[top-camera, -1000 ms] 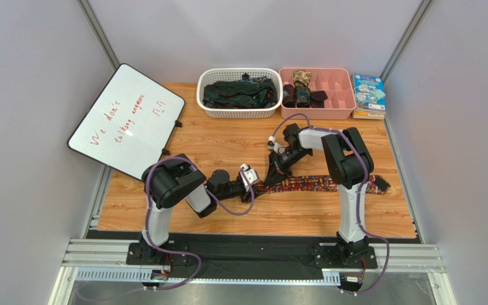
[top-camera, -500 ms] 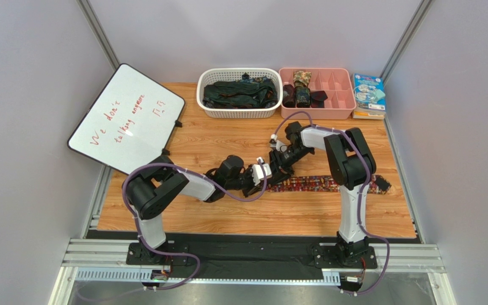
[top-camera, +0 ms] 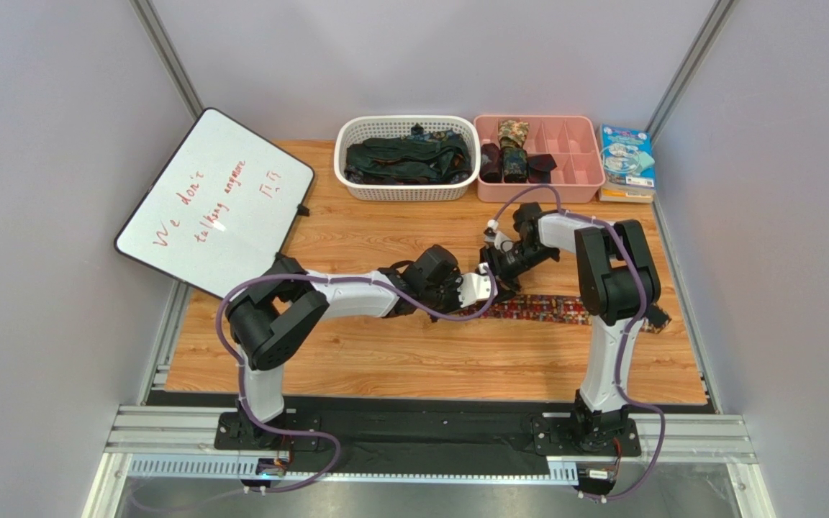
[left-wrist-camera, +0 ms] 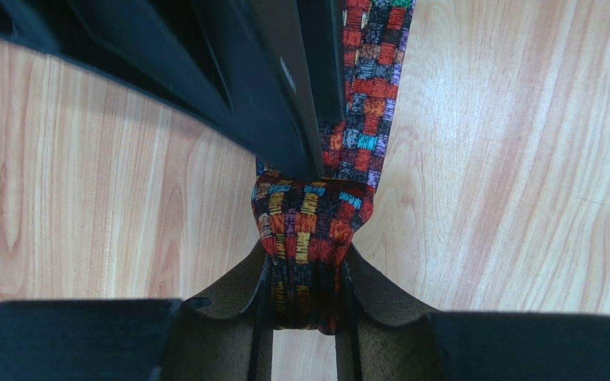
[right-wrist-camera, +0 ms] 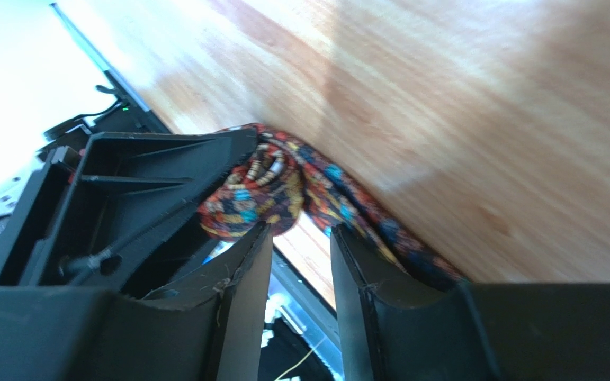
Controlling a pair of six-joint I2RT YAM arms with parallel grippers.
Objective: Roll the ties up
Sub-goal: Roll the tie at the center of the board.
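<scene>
Near the middle of your wooden table (top-camera: 408,362), the patterned tie (top-camera: 546,310) is lying flat and stretching toward 3 o'clock. Its cloth is showing small woven blocks of red, orange, yellow and teal on black. Its 9 o'clock end is sitting wound into a small tight coil (left-wrist-camera: 308,226). Your left gripper (left-wrist-camera: 304,274) is clenching that coil between both fingers. Your right gripper (right-wrist-camera: 300,238) is sitting against the coil's far side, jaws slightly parted with nothing between them. At the table's 12 o'clock edge, dark ties (top-camera: 403,160) are filling a white basket (top-camera: 406,195), and rolled ties (top-camera: 512,162) are standing in a pink tray (top-camera: 572,162).
</scene>
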